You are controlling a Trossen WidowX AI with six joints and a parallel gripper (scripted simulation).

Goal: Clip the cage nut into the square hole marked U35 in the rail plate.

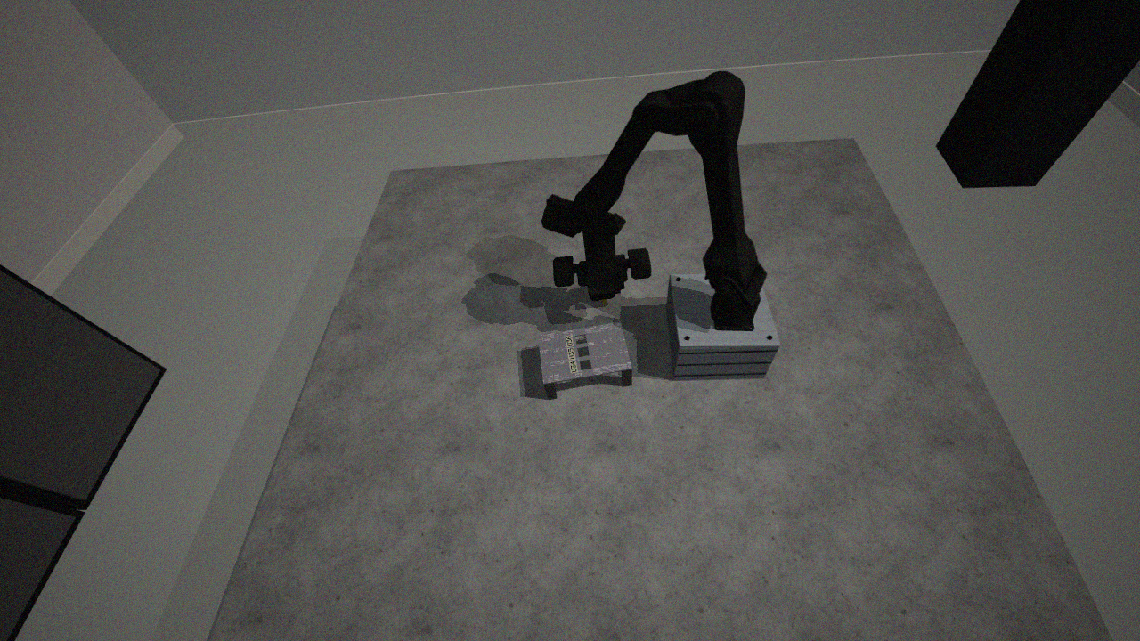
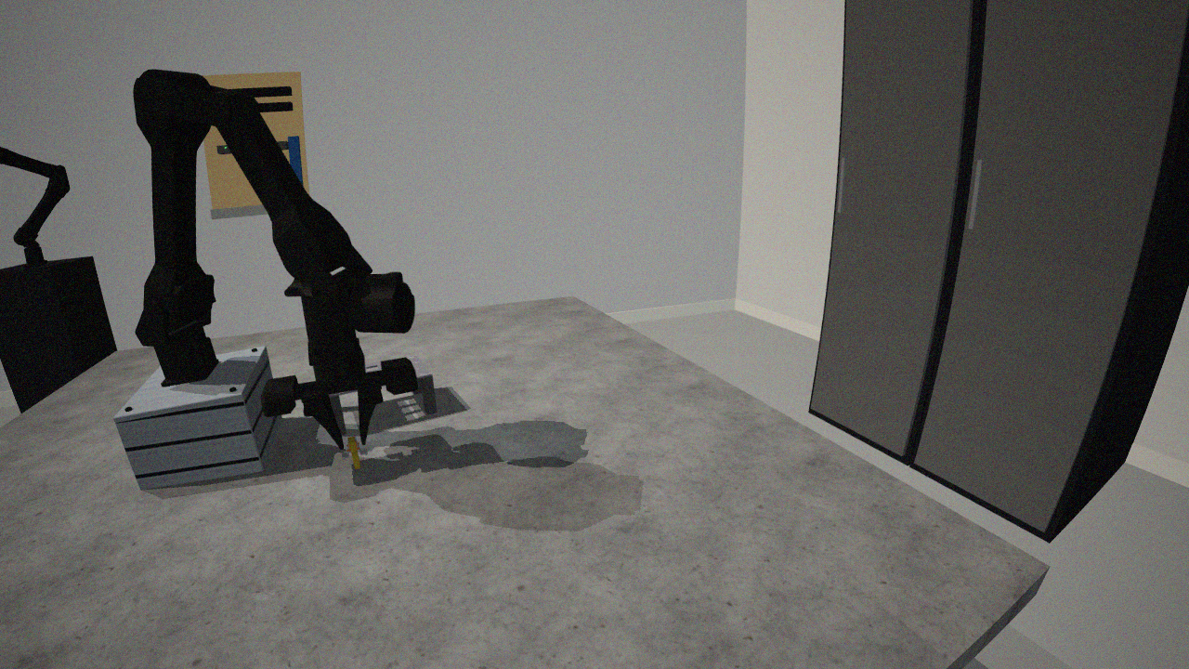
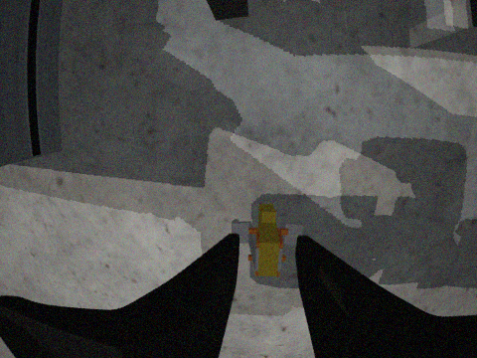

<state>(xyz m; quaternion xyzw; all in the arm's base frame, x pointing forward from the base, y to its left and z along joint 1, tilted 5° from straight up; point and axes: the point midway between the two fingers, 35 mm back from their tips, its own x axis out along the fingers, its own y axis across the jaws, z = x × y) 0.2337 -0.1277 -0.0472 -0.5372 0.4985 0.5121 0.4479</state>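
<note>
The hand (image 1: 603, 291) (image 2: 352, 445) (image 3: 268, 245) points down at the desk (image 1: 622, 494) (image 2: 531, 582) (image 3: 114, 239). Its two black fingers are a little bit apart, with nothing pinched in them. The yellow cage nut (image 1: 602, 303) (image 2: 355, 454) (image 3: 268, 259) is on the desk, right under the hand. From the wrist, it lines up with the space between the fingertips, and its gray side wings (image 3: 241, 228) stick out toward them. I can't tell if a tip touches a wing. The rail plate (image 1: 606, 351) (image 2: 427, 394) (image 3: 231, 9) stands near the nut on dark legs. Its U35 hole (image 1: 582, 351) is the middle one of three. The pale box (image 1: 721, 363) (image 2: 190, 449) (image 3: 47, 75) holds up the arm.
</note>
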